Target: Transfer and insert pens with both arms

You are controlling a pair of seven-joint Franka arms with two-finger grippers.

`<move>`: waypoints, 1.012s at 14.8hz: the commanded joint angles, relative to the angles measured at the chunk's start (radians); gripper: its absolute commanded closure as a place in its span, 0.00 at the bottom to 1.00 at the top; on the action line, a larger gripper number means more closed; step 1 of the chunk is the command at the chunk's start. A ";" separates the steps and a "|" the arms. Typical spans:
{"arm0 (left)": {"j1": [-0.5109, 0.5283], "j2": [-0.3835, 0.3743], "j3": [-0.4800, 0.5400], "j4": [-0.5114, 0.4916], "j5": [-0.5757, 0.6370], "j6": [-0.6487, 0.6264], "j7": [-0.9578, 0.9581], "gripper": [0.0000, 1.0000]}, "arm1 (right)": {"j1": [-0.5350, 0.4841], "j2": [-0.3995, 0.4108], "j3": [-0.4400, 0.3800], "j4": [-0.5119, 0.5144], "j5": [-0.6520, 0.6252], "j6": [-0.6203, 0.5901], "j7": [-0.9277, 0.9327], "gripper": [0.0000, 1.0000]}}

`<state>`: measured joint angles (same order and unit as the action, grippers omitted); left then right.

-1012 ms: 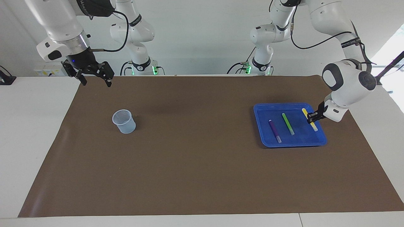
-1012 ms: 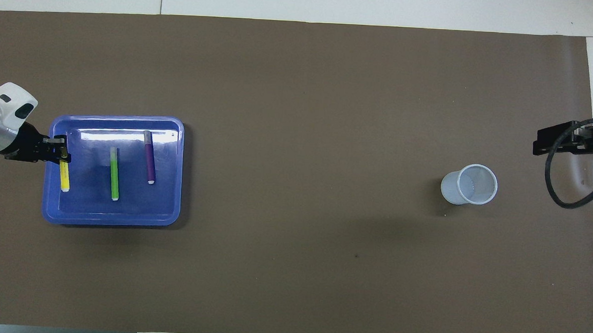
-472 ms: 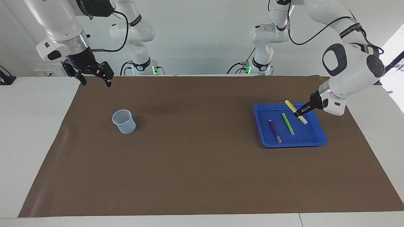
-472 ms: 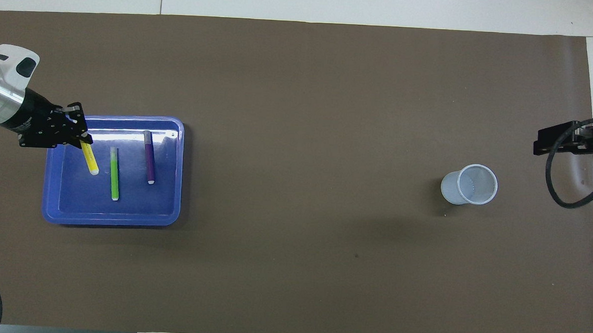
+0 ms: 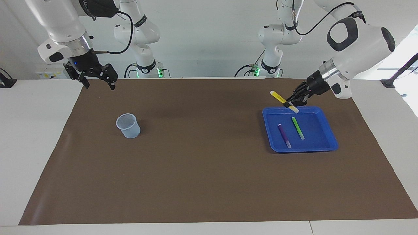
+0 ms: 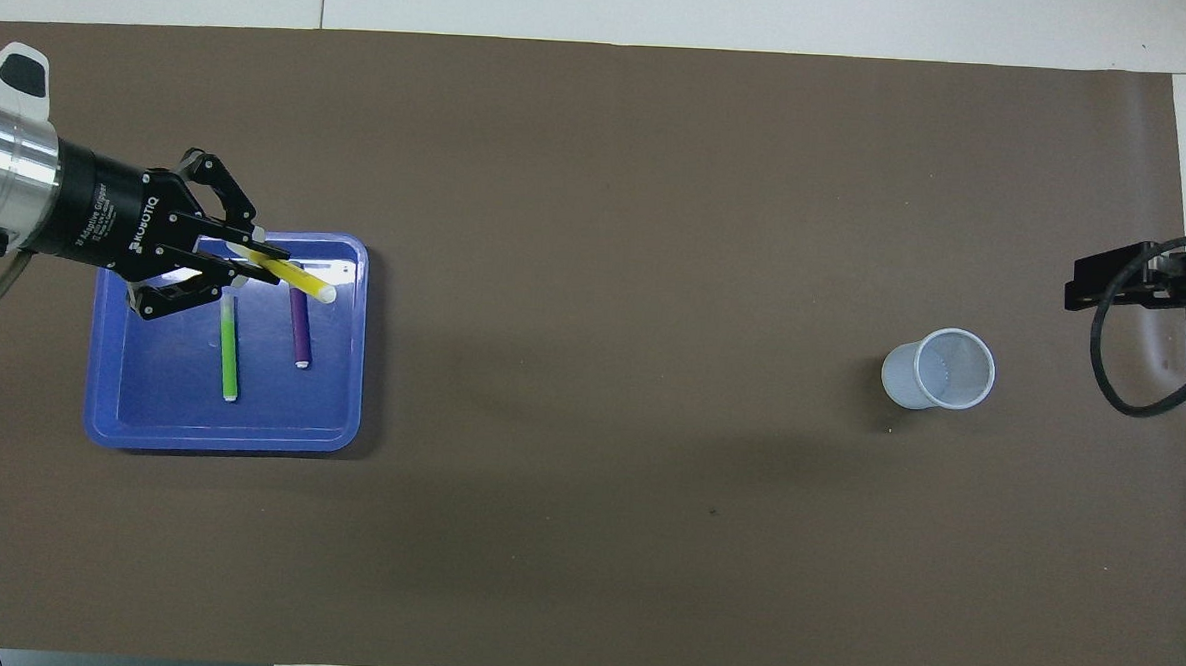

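While my left gripper [image 5: 291, 103] is clamped on the yellow pen [image 5: 280, 97], holding it in the air over the blue tray's [image 5: 329, 143] edge farthest from the robots' bases, I judge the job is a level carry toward mid-desk for a handover. I should keep the grip firm near the pale end so the long part sticks out for the other arm. Green pen [image 5: 297, 128] and purple pen [image 5: 284, 135] lie in the tray, side by side, apart. My right gripper [image 5: 98, 79] waits with fingers apart near the clear cup [image 5: 128, 125]. Only bare brown mat [image 5: 202, 163] lies between, so nothing blocks the path.
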<state>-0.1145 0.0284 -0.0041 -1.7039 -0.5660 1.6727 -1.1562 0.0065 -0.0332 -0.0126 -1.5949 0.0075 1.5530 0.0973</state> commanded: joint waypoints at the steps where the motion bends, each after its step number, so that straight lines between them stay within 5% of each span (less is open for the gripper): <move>1: -0.039 -0.039 -0.008 -0.019 -0.096 0.025 -0.193 1.00 | -0.014 -0.017 0.009 -0.022 0.092 0.015 -0.011 0.00; 4: -0.074 -0.068 -0.031 -0.057 -0.171 0.123 -0.436 1.00 | -0.004 -0.014 0.014 -0.017 0.225 0.032 -0.010 0.00; 11: -0.186 -0.229 -0.031 -0.290 -0.425 0.287 -0.450 1.00 | 0.085 -0.008 0.026 -0.017 0.495 0.151 0.189 0.00; 15: -0.273 -0.300 -0.031 -0.429 -0.546 0.458 -0.461 1.00 | 0.208 -0.005 0.028 -0.016 0.505 0.239 0.366 0.00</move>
<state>-0.3409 -0.1948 -0.0455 -2.0207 -1.0541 2.0386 -1.5980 0.1710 -0.0315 0.0161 -1.5964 0.4950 1.7560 0.3915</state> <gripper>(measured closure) 0.819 0.000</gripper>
